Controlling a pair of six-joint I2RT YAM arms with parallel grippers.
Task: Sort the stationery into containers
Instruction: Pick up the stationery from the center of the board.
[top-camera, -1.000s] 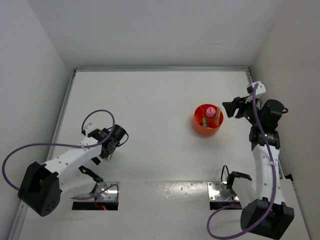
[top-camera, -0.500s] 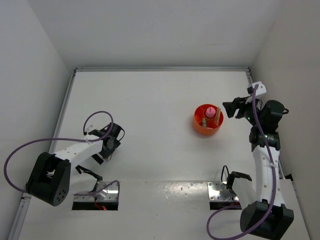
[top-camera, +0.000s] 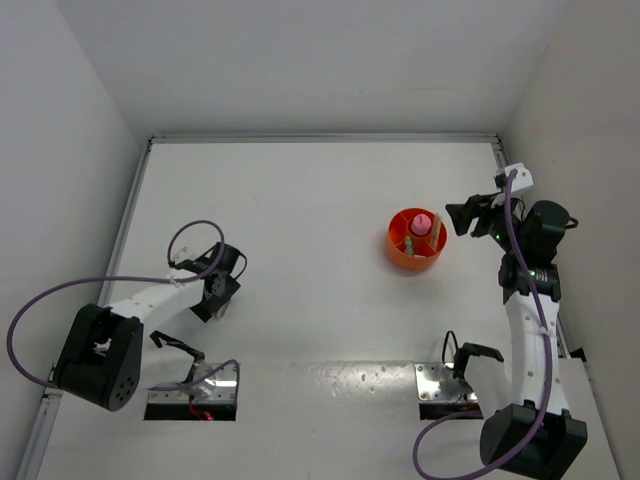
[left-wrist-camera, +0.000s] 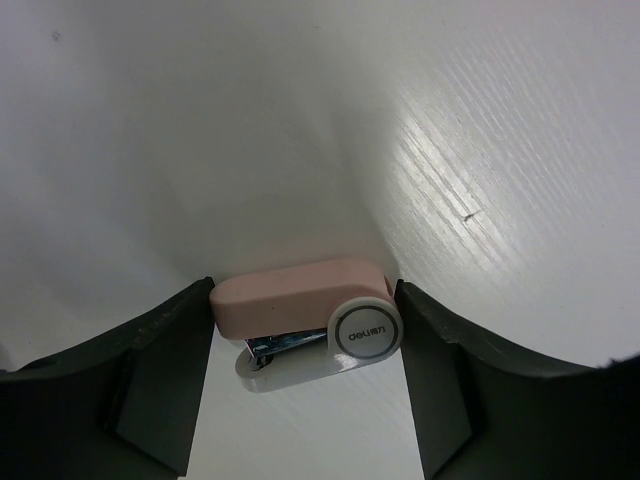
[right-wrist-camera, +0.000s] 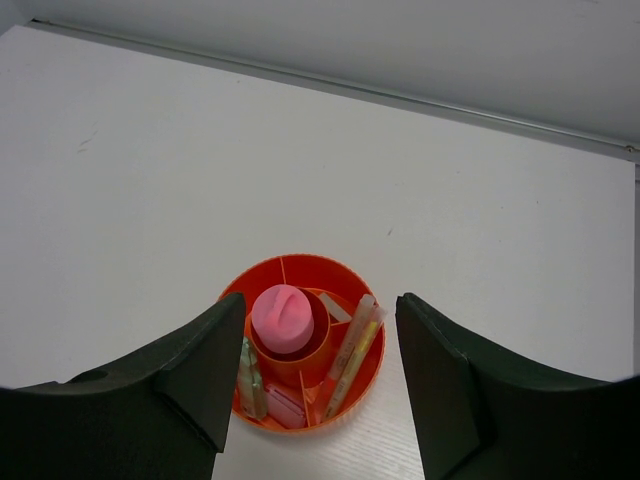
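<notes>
A small pink and white stapler (left-wrist-camera: 300, 300) lies on the white table. My left gripper (left-wrist-camera: 303, 310) stands over it, one finger against each end, shut on it. In the top view the left gripper (top-camera: 222, 283) hides the stapler. The orange cup (top-camera: 398, 256) stands right of the middle; its dividers show in the right wrist view (right-wrist-camera: 300, 264). Inside are a pink-capped tube (right-wrist-camera: 282, 318), thin yellow and pink sticks (right-wrist-camera: 350, 352), a green marker (right-wrist-camera: 250, 380), a pink piece (right-wrist-camera: 286, 406) and a whitish bit (right-wrist-camera: 336, 308). My right gripper (right-wrist-camera: 320, 310) hangs open just right of the cup (top-camera: 460, 218), holding nothing.
White walls close in the table on the left, back and right, with a metal strip (top-camera: 320, 138) along the far edge. Two metal mounting plates (top-camera: 440, 382) sit at the near edge by the arm bases.
The left arm came down a little towards the table, and its jaws closed in onto the stapler. The right arm and the cup have not moved.
</notes>
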